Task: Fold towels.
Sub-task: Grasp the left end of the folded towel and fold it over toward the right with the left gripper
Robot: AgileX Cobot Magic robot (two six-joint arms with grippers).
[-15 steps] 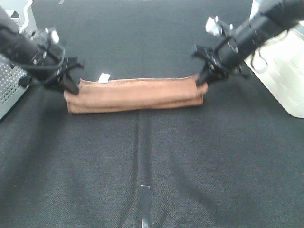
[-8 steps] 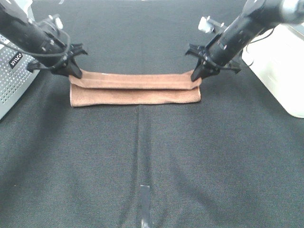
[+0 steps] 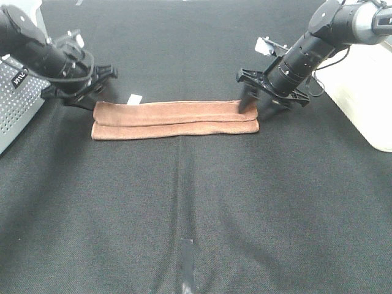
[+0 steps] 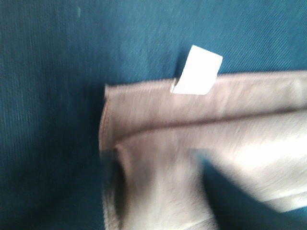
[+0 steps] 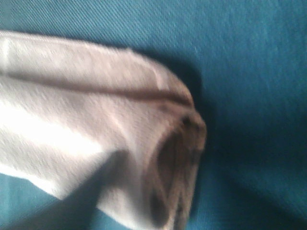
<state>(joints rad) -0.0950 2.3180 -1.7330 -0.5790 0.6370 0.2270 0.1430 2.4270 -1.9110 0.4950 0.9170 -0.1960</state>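
Left hand [image 3: 101,90] wide and empty at the 9 o'clock end, the towel [image 3: 174,119] lies toward 12 o'clock on the worktop [image 3: 196,202], folded lengthwise into a narrow strip, right hand [image 3: 257,107] wide and empty at its 3 o'clock end; crosswise folds probably remain.
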